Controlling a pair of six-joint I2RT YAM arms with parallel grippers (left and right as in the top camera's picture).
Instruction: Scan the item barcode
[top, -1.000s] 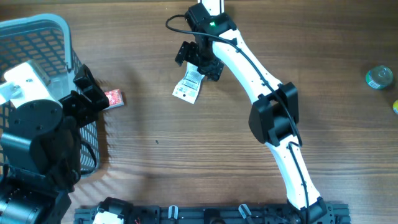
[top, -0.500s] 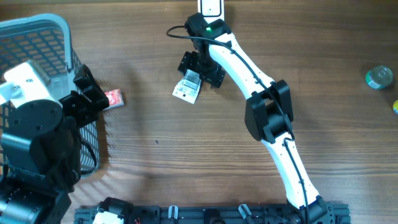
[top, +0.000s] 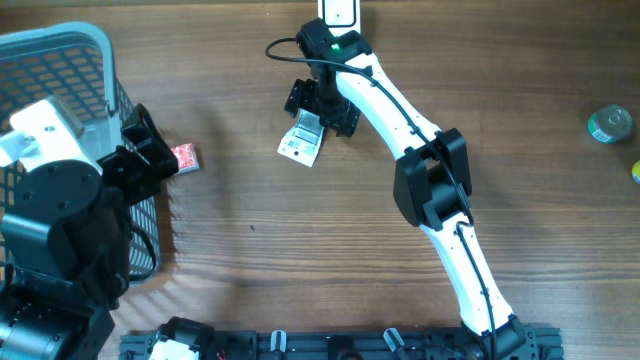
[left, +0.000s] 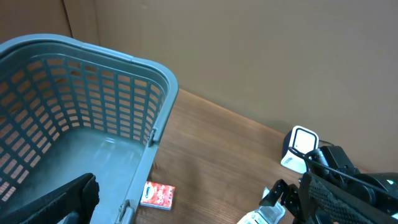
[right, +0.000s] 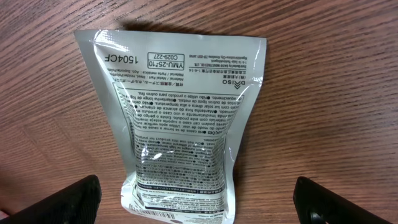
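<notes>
wooden table (top: 300, 235): pouch (right: 180, 124) flat beneath right pincer (right: 202, 202), between spread fingers (right: 68, 199)

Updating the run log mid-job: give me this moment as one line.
right gripper: open, over pouch | pouch: flat on table, print up | left gripper: open, beside basket | held: nothing

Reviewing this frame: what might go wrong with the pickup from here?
The pouch lies flat on the table, so the open right claw may just push it or scrape wood. Its glossy, wrinkled film might slip in the grip or glare at the scanner.
</notes>
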